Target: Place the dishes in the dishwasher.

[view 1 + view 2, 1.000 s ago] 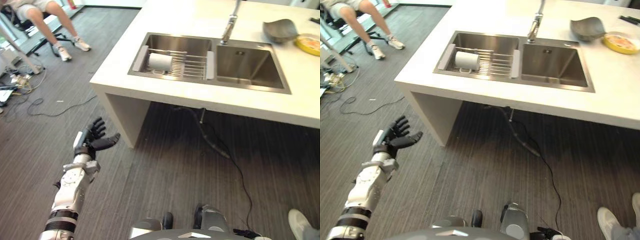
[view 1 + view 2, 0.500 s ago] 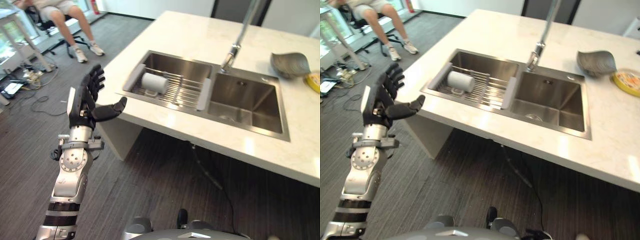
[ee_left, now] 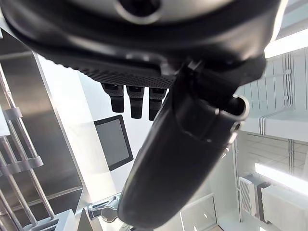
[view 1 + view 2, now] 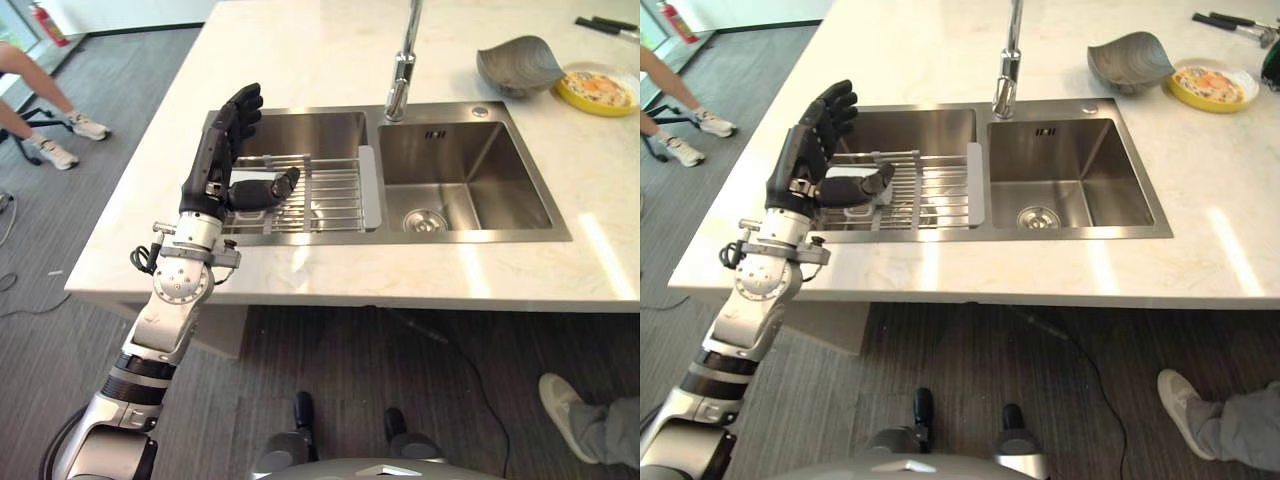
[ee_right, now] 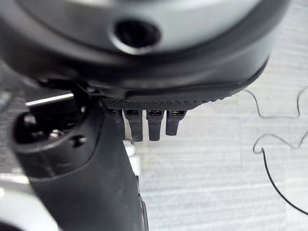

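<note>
1. Fingers [image 4: 238,112] of the left hand [image 4: 222,160] are straight and spread, thumb stuck out sideways; nothing held; I see it raised over the left basin of the sink [image 4: 455,238], by the counter's [image 4: 300,60] left edge.
2. Left wrist view agrees: fingers extended, thumb relaxed, nothing between them; rack bars and steel sink wall show past the hand.
3. Right hand [image 5: 144,108] shows in its own wrist view w/ fingers hanging straight and thumb loose; holds nothing; grey floor [image 5: 216,168] beyond it.
4. White mug [image 4: 845,186] lies on its side on the wire rack [image 4: 320,190] in the left basin; the thumb crosses in front of it; can't tell if thumb touches it; the mug is partly hidden.
5. Rack spans the left basin, w/ a grey end bar against the divider btwn basins; right basin has only its drain [image 4: 421,219].
6. Faucet [image 4: 401,70] stands at the sink's back edge, about on the divider line.
7. Grey bowl [image 4: 515,66] sits on the counter near the back right corner, tilted; yellow plate [image 4: 598,88] just beside it on the right, touching or nearly so, can't say which; dark utensils [image 4: 1230,22] lie further back by the counter's far right corner.
8. Person's legs and shoes [image 4: 60,140] on the floor well left of the counter; another person's shoe [image 4: 562,402] at the floor front right.
</note>
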Robot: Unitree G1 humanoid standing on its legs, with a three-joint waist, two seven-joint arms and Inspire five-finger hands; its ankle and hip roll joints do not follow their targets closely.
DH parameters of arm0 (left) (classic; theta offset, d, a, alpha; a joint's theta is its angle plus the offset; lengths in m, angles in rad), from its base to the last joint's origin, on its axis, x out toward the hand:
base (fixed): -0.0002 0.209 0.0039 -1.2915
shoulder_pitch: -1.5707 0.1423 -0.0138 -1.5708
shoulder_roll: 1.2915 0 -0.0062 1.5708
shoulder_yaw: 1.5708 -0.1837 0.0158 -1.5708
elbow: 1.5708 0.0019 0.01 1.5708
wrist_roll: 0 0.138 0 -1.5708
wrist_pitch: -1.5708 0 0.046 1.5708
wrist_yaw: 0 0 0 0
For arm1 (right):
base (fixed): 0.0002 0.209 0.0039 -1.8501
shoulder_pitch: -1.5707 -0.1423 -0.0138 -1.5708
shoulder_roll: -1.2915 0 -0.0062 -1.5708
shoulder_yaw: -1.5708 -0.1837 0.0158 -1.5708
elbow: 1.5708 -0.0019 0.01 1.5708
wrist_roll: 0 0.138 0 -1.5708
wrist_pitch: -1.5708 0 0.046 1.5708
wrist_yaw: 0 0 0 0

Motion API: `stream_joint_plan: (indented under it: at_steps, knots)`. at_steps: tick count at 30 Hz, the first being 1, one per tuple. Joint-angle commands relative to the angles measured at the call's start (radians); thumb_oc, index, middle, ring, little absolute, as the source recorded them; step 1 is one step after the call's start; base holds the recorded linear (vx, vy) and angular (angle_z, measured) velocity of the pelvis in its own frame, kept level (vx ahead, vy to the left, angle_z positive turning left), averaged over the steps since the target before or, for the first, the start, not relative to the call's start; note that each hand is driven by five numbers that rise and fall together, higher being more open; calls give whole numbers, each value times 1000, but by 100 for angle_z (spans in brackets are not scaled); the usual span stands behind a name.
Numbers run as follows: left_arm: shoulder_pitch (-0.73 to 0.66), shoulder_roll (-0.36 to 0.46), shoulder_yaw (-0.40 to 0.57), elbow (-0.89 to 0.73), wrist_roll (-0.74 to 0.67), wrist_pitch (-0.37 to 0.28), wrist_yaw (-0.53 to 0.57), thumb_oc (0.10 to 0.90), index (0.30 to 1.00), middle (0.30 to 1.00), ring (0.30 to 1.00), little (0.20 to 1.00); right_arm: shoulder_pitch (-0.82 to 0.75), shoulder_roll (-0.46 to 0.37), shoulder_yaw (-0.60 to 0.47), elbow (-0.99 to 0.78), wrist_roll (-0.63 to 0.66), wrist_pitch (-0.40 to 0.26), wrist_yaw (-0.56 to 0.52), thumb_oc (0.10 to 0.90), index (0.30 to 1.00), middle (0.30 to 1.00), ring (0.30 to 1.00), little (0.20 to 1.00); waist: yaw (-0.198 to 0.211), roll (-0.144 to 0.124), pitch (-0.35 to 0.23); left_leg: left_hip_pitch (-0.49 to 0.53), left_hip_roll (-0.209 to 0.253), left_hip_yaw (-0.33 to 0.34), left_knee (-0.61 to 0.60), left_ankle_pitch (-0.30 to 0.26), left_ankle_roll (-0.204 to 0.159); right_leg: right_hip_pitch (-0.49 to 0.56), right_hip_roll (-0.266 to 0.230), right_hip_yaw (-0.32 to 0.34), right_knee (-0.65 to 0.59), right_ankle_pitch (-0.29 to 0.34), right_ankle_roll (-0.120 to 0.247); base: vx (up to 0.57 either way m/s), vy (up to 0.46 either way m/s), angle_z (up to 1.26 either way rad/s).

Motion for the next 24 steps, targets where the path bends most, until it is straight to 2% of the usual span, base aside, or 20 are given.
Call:
stream_joint_plan:
  at_steps: [1, 3, 5, 6, 7, 8, 9, 10, 13, 14, 19, 20, 21, 22, 23, 24]
  knots:
    - [-99, 23, 47, 41, -35, -81, -13, 800, 900, 900, 900, 900, 90, -26, -16, -6, 25, -3, 30, 800, 900, 900, 900, 900, -12, -2, -85, 8, 26, 18, 44, -115, -44, -51, -6, 30, 195, -156, 65, 132, 510, -59]
    - [-70, 45, 78, 60, -28, -67, -22, 800, 900, 900, 900, 900, 111, -33, -43, -17, 22, 0, 42, 800, 900, 900, 900, 900, -19, -3, -81, 26, 9, 44, 41, -139, -24, -94, -22, 37, 297, -142, 87, 45, 254, -76]
    - [-49, 71, 96, 76, -19, -64, -39, 800, 900, 900, 900, 900, 127, -41, -76, -31, 50, -1, 53, 800, 900, 900, 900, 900, -42, -1, -62, 45, -4, 44, 34, -142, -8, -160, -24, 58, 446, -55, 102, 21, 282, -78]
    - [-27, 64, 129, 91, -23, -71, -32, 800, 900, 900, 900, 900, 139, -48, -89, -36, 61, -2, 55, 800, 900, 900, 900, 900, -62, -3, -51, 77, -14, 36, 15, -159, -1, -201, -22, 81, 498, -65, 98, 15, 195, -43]
    - [-26, 64, 130, 91, -23, -71, -32, 800, 900, 900, 900, 900, 139, -49, -89, -36, 62, -2, 55, 800, 900, 900, 900, 900, -63, -3, -51, 77, -15, 36, 15, -160, -1, -202, -22, 81, 500, -67, 98, 72, 130, -2]
    - [-34, 58, 140, 113, -30, -78, -17, 800, 900, 900, 900, 900, 147, -47, -82, -43, 55, -6, 55, 800, 900, 900, 900, 900, -75, -6, -55, 83, -22, 25, 12, -169, -3, -199, -14, 83, 431, -97, 85, 90, 1, 21]
    - [-45, 78, 150, 142, -14, -93, 4, 800, 900, 900, 900, 900, 156, -69, -61, -44, 28, -13, 51, 800, 900, 900, 900, 900, -90, -18, -50, 74, -36, -6, 15, -164, -8, -208, 8, 114, 332, -86, 75, 92, -27, 26]
    - [-46, 69, 147, 129, -16, -91, 1, 800, 900, 900, 900, 900, 151, -53, -71, -33, 24, -7, 45, 800, 900, 900, 900, 900, -93, -24, -54, 72, -37, -17, 21, -169, -10, -195, 0, 115, 292, -80, 92, 47, -52, 26]
    - [-49, 69, 136, 146, 12, -79, 0, 800, 900, 900, 900, 900, 161, -49, -77, -22, 20, 2, 56, 800, 900, 900, 900, 900, -85, -33, -68, 63, -36, -21, 25, -165, -11, -173, -4, 111, 225, -68, 89, 48, -84, 55]
    - [-57, 86, 134, 172, 36, -78, 1, 800, 900, 900, 900, 900, 172, -45, -86, -2, 13, 4, 58, 800, 900, 900, 900, 900, -76, -38, -84, 58, -29, -19, 19, -162, -18, -151, -8, 90, 170, -70, 85, 54, -123, 37]
    - [-58, 130, 110, 192, 91, -56, -21, 800, 900, 900, 900, 900, 193, -42, -94, 26, 2, 2, 54, 800, 900, 900, 900, 900, -60, -46, -98, 64, -8, -28, 9, -156, -32, -89, -11, 46, 88, -76, 80, 76, -121, 10]
    - [-102, 158, 85, 189, 118, -77, -43, 800, 900, 900, 900, 900, 163, -168, -142, 77, 6, 4, 61, 800, 900, 900, 900, 900, -44, -52, -104, 72, 1, -45, 5, -154, -39, -58, -6, 30, 62, -84, 73, 96, -142, 13]
    - [-103, 158, 85, 189, 118, -78, -43, 800, 900, 900, 900, 900, 162, -169, -142, 77, 6, 4, 61, 800, 900, 900, 900, 900, -44, -51, -105, 69, 1, -45, 5, -152, -39, -60, -6, 30, 61, -82, 73, 91, -141, 10]
    - [-111, 153, 76, 177, 132, -81, -41, 800, 900, 900, 900, 900, 130, -151, -134, 86, 27, -30, 36, 800, 900, 900, 900, 900, -30, -51, -108, 69, 3, -55, 4, -153, -40, -44, -7, 13, 44, -85, 71, 95, -86, 10]
    - [-95, 126, 46, 171, 176, -52, -36, 800, 900, 900, 900, 900, 67, -76, -97, 51, 87, -26, 37, 800, 900, 900, 900, 900, -9, -43, -118, 72, 3, -71, 4, -155, -40, -17, -9, -8, 22, -88, 68, 139, -93, 27]
    - [-107, 123, 19, 176, 174, -51, -51, 800, 900, 900, 900, 900, 32, -58, -85, 44, 119, -12, 43, 800, 900, 900, 900, 900, -3, -34, -126, 76, 5, -76, 4, -159, -41, -6, -10, -15, 14, -90, 68, 112, -53, 37]
